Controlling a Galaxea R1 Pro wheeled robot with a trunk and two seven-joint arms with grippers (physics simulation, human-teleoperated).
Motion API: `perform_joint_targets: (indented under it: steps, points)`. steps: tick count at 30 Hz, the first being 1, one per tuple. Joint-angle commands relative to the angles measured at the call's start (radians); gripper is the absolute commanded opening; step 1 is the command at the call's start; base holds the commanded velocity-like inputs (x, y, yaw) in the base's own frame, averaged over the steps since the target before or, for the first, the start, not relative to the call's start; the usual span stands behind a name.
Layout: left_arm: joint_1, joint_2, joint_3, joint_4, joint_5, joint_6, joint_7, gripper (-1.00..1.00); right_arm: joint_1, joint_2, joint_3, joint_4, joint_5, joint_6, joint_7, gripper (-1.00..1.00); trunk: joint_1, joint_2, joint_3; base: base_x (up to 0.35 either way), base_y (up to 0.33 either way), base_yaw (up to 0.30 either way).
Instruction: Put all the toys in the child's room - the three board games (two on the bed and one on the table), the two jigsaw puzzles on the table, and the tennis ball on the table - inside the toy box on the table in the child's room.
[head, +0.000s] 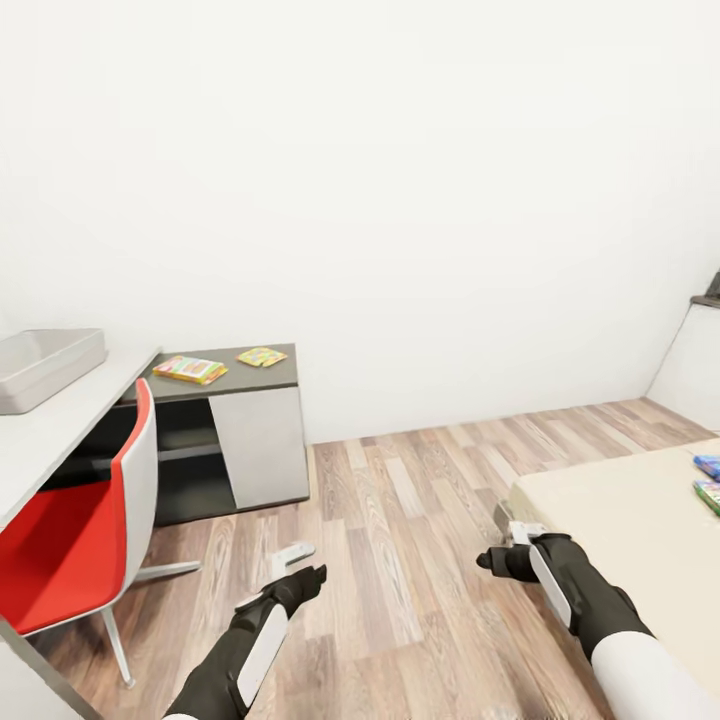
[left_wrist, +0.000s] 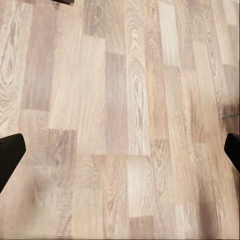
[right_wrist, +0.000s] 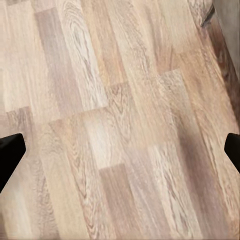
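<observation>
**Toy box at desk's far left; both grippers empty over open floor**

The toy box (head: 45, 365) sits on the light table (head: 60, 430) at the view's left edge. Two colourful flat items (head: 190, 369) (head: 262, 356) lie on the dark section. Two board games (head: 708, 480) lie at the bed's (head: 620, 520) right edge. Left gripper (left_wrist: 120, 150) and right gripper (right_wrist: 120, 150) hang over bare wood floor (head: 400, 520), fingers spread wide. A red chair (head: 80, 520) stands beside the table.

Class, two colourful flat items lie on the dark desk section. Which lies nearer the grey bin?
The larger, striped yellow-orange-green flat item; the smaller one lies farther from the light-grey bin.
</observation>
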Motion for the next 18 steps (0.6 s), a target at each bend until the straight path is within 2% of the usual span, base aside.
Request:
perform_joint_targets:
  steps: [1,8,10,18]
  points:
    - [0.0,0.0,-0.002,-0.002,0.009,0.004,0.008,1.0,0.0,0.0,-0.001,-0.001,-0.007,0.005,-0.001,1.0,0.0,-0.001,-0.001,0.0,0.0,-0.273]
    - [0.011,0.0,-0.017,-0.012,0.051,0.012,0.017,1.0,0.005,-0.001,-0.001,-0.002,-0.005,-0.011,0.026,1.0,0.0,-0.001,-0.001,0.0,0.0,-0.281]
    - [0.014,0.0,-0.021,-0.014,0.072,0.015,0.02,1.0,0.007,-0.001,-0.001,-0.002,-0.004,-0.016,0.033,1.0,0.0,-0.001,-0.001,0.0,0.0,-0.287]
    - [0.017,0.0,-0.026,-0.019,0.101,0.018,0.028,1.0,0.008,-0.001,-0.001,-0.003,-0.004,-0.021,0.041,1.0,0.0,-0.001,-0.001,0.0,0.0,-0.289]
